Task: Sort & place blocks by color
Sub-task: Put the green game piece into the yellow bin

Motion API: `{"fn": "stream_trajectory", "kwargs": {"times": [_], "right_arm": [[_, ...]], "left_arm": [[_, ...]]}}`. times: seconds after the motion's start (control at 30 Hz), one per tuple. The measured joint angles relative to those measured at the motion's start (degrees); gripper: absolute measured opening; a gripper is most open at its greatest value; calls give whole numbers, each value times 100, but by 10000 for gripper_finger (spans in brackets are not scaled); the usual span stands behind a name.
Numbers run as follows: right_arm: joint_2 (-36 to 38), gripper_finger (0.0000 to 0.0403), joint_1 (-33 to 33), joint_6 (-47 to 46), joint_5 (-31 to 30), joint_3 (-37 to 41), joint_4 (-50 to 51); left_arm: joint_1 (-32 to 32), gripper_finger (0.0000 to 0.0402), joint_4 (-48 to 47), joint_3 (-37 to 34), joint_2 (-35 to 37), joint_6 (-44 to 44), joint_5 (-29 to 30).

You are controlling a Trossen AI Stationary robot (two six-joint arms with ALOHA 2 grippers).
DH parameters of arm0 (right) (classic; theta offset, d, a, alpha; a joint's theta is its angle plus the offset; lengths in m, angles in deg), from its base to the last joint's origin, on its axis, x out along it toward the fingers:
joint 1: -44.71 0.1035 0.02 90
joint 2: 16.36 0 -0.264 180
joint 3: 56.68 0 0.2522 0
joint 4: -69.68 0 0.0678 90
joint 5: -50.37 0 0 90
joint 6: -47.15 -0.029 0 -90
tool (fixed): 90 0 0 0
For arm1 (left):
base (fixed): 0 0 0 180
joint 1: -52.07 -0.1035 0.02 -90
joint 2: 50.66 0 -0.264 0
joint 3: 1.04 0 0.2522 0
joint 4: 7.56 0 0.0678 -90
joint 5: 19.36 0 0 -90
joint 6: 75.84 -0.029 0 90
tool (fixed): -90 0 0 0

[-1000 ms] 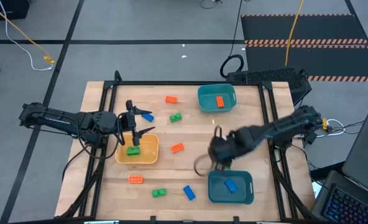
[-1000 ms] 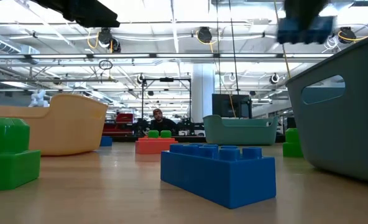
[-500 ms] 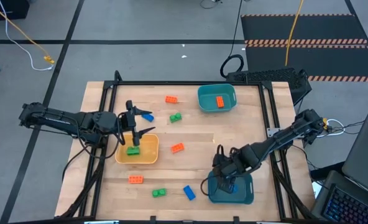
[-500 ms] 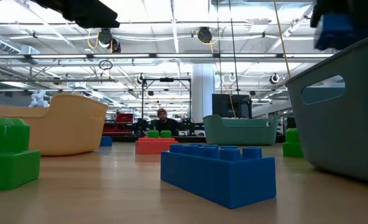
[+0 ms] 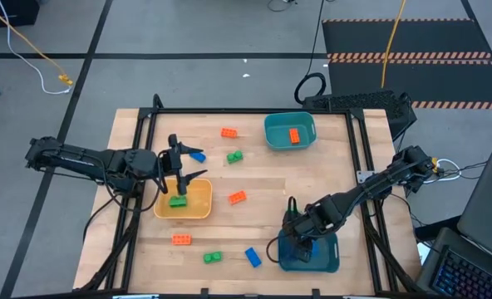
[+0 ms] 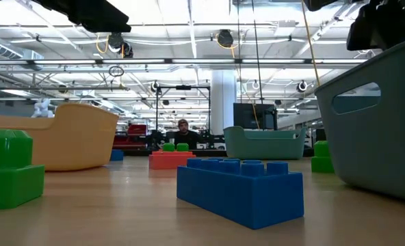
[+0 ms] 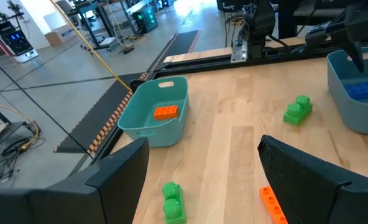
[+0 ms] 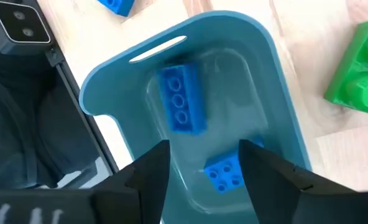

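Note:
My right gripper (image 5: 302, 241) hangs open over the near teal tray (image 5: 329, 259). In the right wrist view its fingers (image 8: 207, 146) stand above a small blue block (image 8: 223, 175) that lies on the tray floor beside a longer blue block (image 8: 181, 106). My left gripper (image 5: 179, 177) waits open above the yellow tray (image 5: 198, 208), which holds a green block (image 5: 178, 200). Loose on the wood lie orange blocks (image 5: 228, 132) (image 5: 238, 198) (image 5: 181, 240), green blocks (image 5: 234, 156) (image 5: 212, 258) and blue blocks (image 5: 197, 155) (image 5: 253, 257).
The far teal tray (image 5: 289, 145) holds one orange block (image 5: 293, 135). A black frame rail (image 5: 356, 149) borders the table. In the low view the blue block (image 6: 240, 188) and green block (image 6: 7, 167) lie close to the near edge. A person (image 6: 183, 126) shows far behind the table.
My right gripper, carrying a blue block, has travelled from the table's middle toward the near edge and come down over the near teal tray. The block no longer shows at its fingers in the low view and now lies in the tray beside the longer blue one.

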Motion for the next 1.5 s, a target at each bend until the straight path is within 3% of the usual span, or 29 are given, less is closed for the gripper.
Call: {"fn": "stream_trajectory", "kwargs": {"times": [0.27, 0.47, 0.7, 1.07, 1.5], "right_arm": [[0, 186, -459, 738, -459, 0, 15], [0, 185, -1067, 1079, -300, 2, -7], [0, 185, -1592, 1124, -492, 2, 846], [-2, 187, -1724, 1480, -723, 666, 765], [-4, 276, -1872, 1582, -697, 1359, -231]], "left_arm": [[0, 308, 3, 0, -1, 4, 1], [0, 308, 0, 0, -2, 2, 1], [0, 308, -54, 0, -2, 0, 1], [0, 308, -59, 0, 0, -13, 1], [0, 308, -59, 0, -2, -22, 1]]}}
